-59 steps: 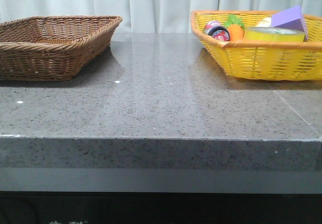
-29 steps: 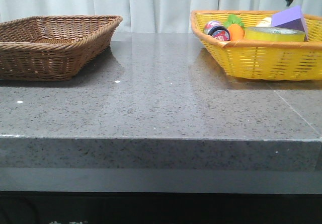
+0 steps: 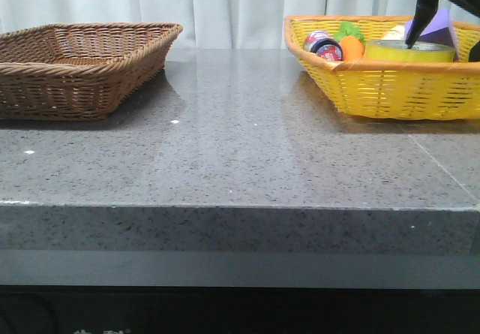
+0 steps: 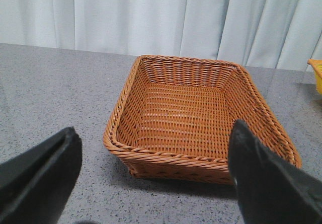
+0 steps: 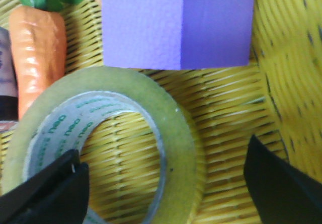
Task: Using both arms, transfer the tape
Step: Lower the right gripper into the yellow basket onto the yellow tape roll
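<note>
The tape (image 3: 409, 50) lies flat in the yellow basket (image 3: 375, 86) at 2 o'clock on the bench (image 3: 240, 154), hole upward, which suits a tool coming from above. A purple block (image 5: 176, 20) sits just beside it and a toy carrot (image 5: 37, 53) touches its rim, so room is tight. The right tool (image 5: 166, 183) hangs over the roll, released, fingers spread so one can drop inside the core and one outside the wall. The left tool (image 4: 151, 178), also released, waits facing the empty brown basket (image 4: 201, 113) at 10 o'clock, likely the drop place, ready for a handover
</note>
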